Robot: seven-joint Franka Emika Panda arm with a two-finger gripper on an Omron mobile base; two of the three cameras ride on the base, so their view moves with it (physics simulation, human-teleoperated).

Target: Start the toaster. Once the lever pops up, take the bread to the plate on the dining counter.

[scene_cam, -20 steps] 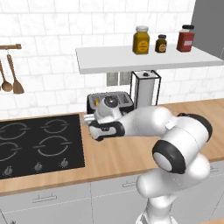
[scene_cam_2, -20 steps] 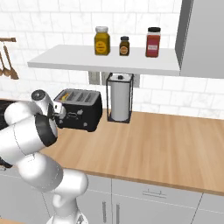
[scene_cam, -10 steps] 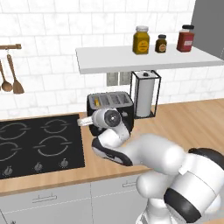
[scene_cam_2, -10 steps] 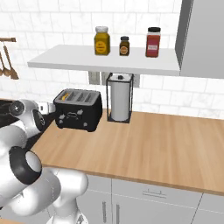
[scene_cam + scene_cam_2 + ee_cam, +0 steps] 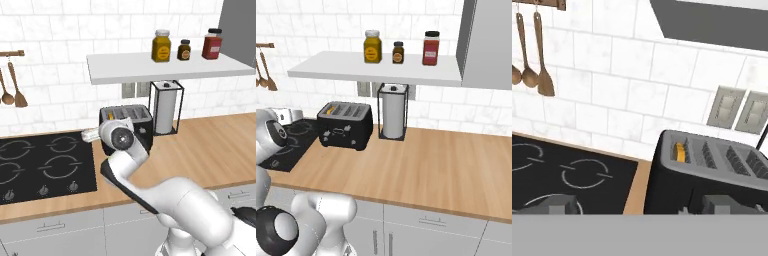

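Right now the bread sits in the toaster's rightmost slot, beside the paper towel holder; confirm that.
Not so. The bread sits in the toaster's leftmost slot, the one farthest from the paper towel holder. The hand view and the right base view both show it.

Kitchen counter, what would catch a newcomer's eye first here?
The black toaster by the wall, with orange bread peeking from its end slot nearest the hob. Next, the paper towel roll in its wire holder right of the toaster, and three jars on the shelf above.
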